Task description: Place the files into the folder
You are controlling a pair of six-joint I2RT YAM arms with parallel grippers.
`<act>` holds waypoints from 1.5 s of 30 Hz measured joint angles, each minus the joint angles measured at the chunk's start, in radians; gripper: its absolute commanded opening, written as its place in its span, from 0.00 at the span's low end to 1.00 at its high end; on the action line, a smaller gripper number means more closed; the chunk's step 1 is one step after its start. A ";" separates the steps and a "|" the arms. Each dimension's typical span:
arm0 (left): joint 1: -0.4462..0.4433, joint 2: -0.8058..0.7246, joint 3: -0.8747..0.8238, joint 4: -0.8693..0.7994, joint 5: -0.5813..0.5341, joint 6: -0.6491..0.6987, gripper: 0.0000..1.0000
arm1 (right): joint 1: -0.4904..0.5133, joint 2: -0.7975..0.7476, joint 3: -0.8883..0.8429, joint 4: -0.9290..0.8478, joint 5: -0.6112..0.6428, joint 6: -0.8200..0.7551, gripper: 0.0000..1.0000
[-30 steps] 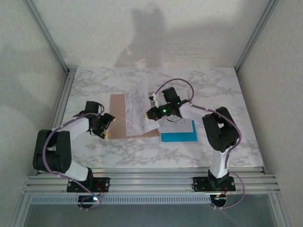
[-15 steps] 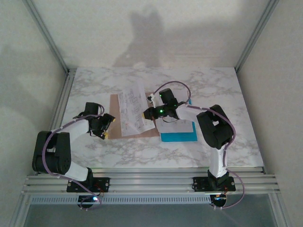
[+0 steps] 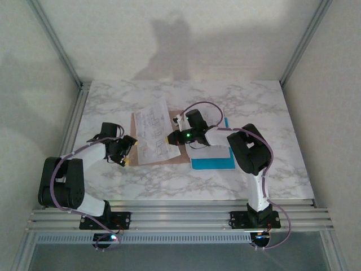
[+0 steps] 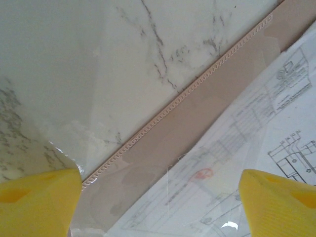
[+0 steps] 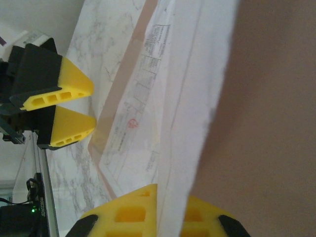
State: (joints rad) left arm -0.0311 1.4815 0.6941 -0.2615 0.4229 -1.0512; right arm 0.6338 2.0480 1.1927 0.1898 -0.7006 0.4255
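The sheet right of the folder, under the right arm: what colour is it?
The sheet is bright blue, clearest in the top external view.

Seen from above, the flat pinkish-brown card folder (image 3: 136, 138) is mostly covered by the white printed paper sheet (image 3: 151, 132), whose print is too small to read. The bright blue sheet (image 3: 213, 164) lies partly hidden under more white paper (image 3: 212, 151) and the right arm (image 3: 248, 149). In the wrist views, the bottom edge crops the yellow fingers (image 4: 39, 202) of the left claw (image 4: 158, 210) and those of the right claw (image 5: 165, 217). A brown surface (image 5: 266, 123) beside the right claw is too blurred to identify.
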 measured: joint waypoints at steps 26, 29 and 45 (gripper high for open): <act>0.000 -0.002 -0.003 0.004 0.000 0.000 0.84 | 0.033 0.040 -0.035 0.119 0.074 0.169 0.00; 0.000 -0.002 -0.005 0.006 0.000 0.000 0.84 | 0.045 0.044 -0.036 0.131 0.080 0.187 0.00; 0.000 -0.015 -0.022 0.026 0.001 0.000 0.84 | 0.056 0.054 -0.062 0.189 0.117 0.290 0.00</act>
State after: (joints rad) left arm -0.0311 1.4666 0.6720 -0.2352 0.4236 -1.0512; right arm 0.6903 2.1017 1.1309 0.3786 -0.5831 0.7151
